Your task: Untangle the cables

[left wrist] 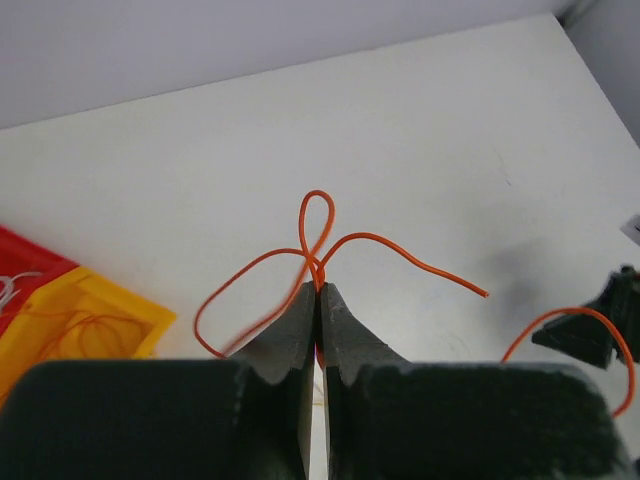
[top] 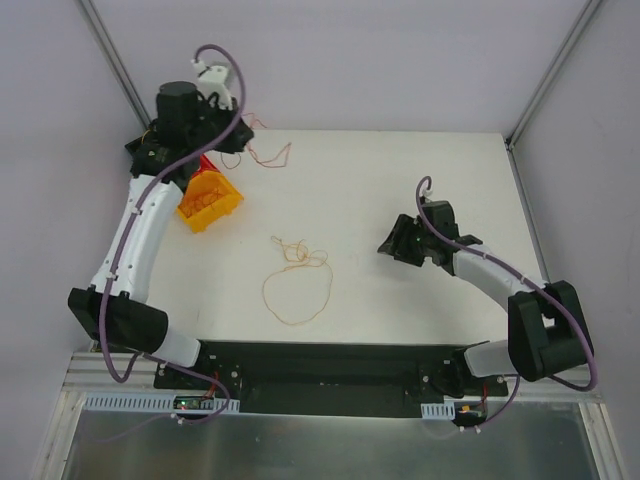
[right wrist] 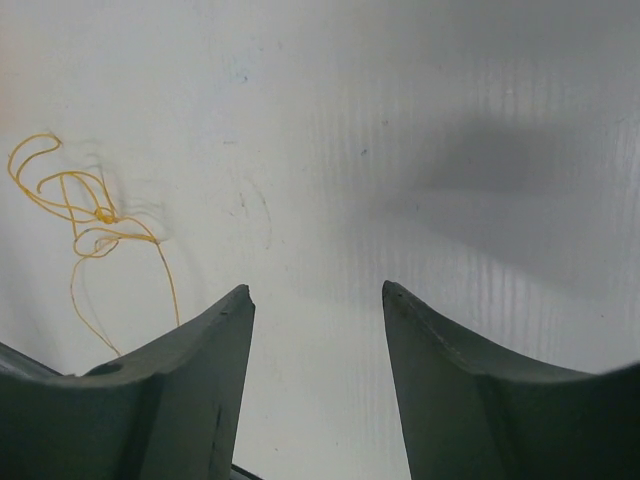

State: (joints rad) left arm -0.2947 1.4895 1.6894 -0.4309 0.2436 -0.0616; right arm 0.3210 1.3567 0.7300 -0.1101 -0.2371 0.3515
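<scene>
Left gripper (left wrist: 318,291) is clenched on the orange cable (left wrist: 317,214) up at the far-left corner of the worktop (top: 400,180). In the wrist view the two fingers are pressed flat together with the strand pinched right at the tips. Just past the pinch the cable crosses itself into a small upright loop. One end swings off to the right and stops in mid-air, and the other curves down to the left and back under the fingers. From above, the same cable (top: 268,157) is a thin reddish squiggle just beside the gripper, near the back edge.

Right next to that arm there's a yellow bin (top: 210,200) standing upright with a few fine strands inside, and a red bin (left wrist: 22,262) tucked behind it. How many strands are in there I can't tell — too thin.

Right gripper (right wrist: 316,291) is released, jaws standing well apart, hovering over bare worktop on the right side with nothing between the fingers. The yellow cable (top: 297,287) is lying loose mid-worktop, well apart from both grippers — a knotty little tangle at the top with one big open loop hanging toward the near edge. The right wrist camera catches that tangle (right wrist: 86,216) off to its left.
</scene>
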